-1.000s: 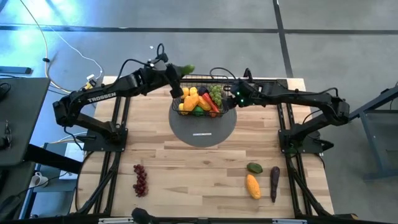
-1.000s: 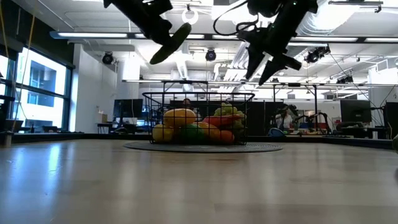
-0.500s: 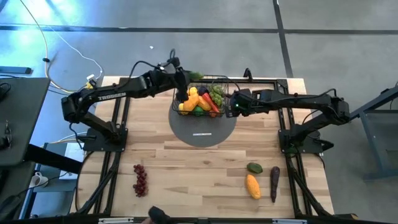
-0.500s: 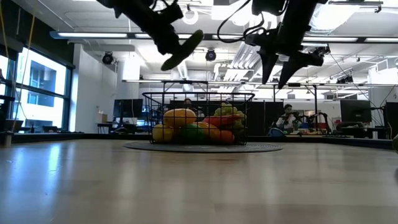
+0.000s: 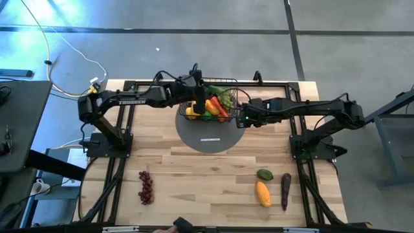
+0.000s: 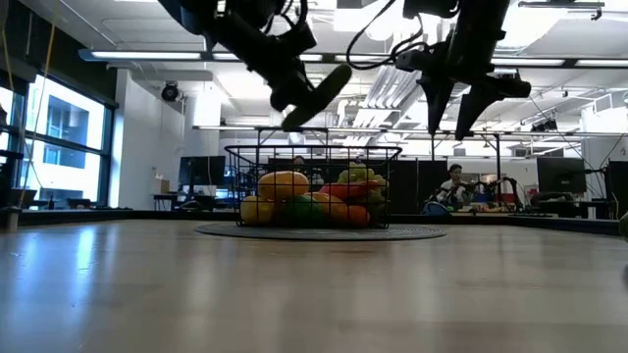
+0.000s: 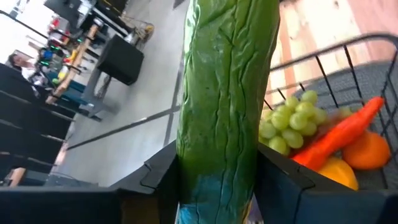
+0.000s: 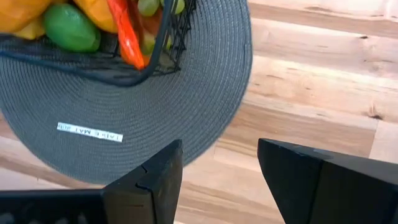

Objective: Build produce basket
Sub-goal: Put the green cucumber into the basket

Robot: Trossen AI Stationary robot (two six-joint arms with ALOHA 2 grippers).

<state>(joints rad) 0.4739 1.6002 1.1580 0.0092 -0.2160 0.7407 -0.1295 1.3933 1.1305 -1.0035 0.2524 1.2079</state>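
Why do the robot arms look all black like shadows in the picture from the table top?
In the low view, bright ceiling lights sit behind the arms, so the left claw, its cucumber and the right claw show as dark outlines. In the high view, light falls from above, so the basket and its fruit show colour. In the left wrist view, the cucumber fills the picture and the room behind looks soft.

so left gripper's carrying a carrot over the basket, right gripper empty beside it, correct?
Not a carrot: the left gripper holds a green cucumber, as the left wrist view shows. The rest stands: it hangs over the basket, and the right gripper is open and empty beside it.
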